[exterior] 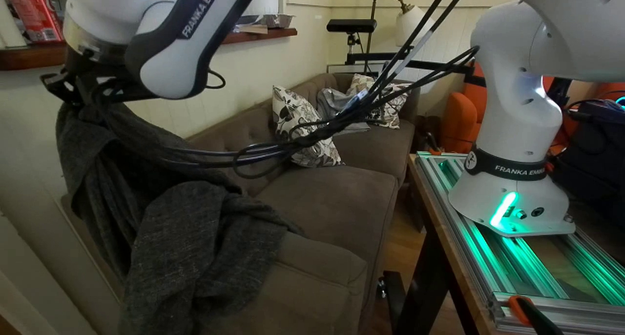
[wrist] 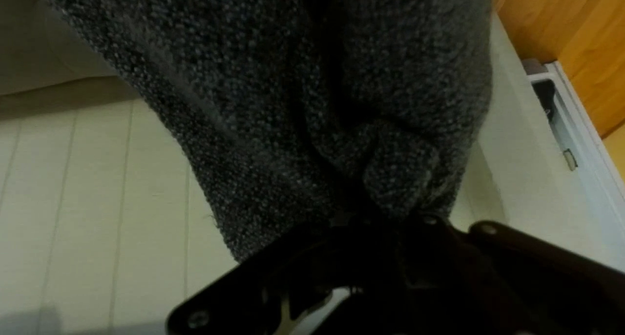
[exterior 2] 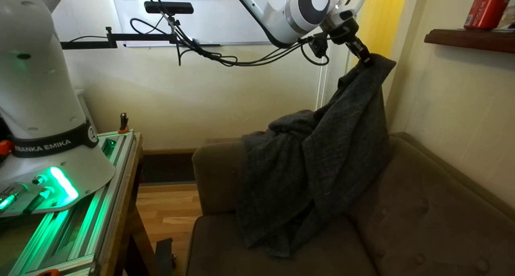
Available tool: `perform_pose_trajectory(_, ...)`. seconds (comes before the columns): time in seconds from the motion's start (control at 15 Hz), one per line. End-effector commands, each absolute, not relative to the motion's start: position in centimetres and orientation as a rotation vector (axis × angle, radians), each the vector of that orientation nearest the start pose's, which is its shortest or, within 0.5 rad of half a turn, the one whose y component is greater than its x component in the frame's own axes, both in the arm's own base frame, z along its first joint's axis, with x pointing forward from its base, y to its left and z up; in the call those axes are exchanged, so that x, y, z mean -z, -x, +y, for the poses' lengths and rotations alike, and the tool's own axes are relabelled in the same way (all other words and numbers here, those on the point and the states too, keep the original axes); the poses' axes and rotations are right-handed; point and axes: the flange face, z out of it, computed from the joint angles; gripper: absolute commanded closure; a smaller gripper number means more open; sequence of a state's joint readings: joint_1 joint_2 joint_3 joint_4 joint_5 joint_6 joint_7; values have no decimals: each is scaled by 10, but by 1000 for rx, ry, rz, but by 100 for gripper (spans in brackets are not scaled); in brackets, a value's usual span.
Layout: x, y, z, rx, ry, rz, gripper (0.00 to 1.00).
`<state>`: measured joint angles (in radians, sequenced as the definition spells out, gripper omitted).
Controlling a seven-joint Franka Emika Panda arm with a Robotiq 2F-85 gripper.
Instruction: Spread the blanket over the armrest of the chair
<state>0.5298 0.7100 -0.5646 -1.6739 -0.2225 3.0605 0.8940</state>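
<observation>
In an exterior view, the robot's white base (exterior 2: 52, 175) stands between eight and nine o'clock on the counter (exterior 2: 120, 211), a strip on it glowing green. At eleven o'clock is a long black camera (exterior 2: 169, 7). The brown-taupe couch (exterior 2: 225, 244) begins toward seven o'clock, with the bare, rounded front of its armrest (exterior 2: 217, 175) just left of centre. Next comes the dark grey blanket (exterior 2: 322, 159), toward four o'clock of centre: it lies rumpled over the rear part of the armrest, its lower end reaching down to the seat and its upper part drawn up in a peak toward two o'clock. The arm (exterior 2: 310, 10) slants down between twelve and one o'clock, and at two o'clock its gripper (exterior 2: 366, 60) clamps the blanket near that peak. Farther right, also at two o'clock, a red can (exterior 2: 485, 8) stands on a wooden ledge (exterior 2: 470, 40). In an exterior view, the blanket spreads across part of the armrest at eight o'clock; then, along the couch, a patterned cushion (exterior: 302, 125) leans near twelve o'clock, a lighter grey cloth (exterior: 346, 105) lies toward one and another patterned cushion (exterior: 393, 110) stands toward two. In the wrist view the folds gather into the gripper at five o'clock, where it is too dark to make out detail.
</observation>
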Motion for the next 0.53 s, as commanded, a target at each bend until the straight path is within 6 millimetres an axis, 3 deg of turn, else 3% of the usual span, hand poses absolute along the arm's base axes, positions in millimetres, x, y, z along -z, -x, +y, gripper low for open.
perform_pose_trajectory(0.0, -288, -764, 76, 1454, 2803, 636, 97)
perform_pose_trajectory(0.13, -266, -774, 71, 1469, 2816, 646, 97)
perform_pose_trajectory(0.2, -254, -777, 68, 1425, 2827, 684, 64)
perform_pose_trajectory(0.27, -245, -778, 68, 1405, 2838, 684, 63)
perform_pose_trajectory(0.47, -239, -773, 70, 1337, 2871, 696, 42)
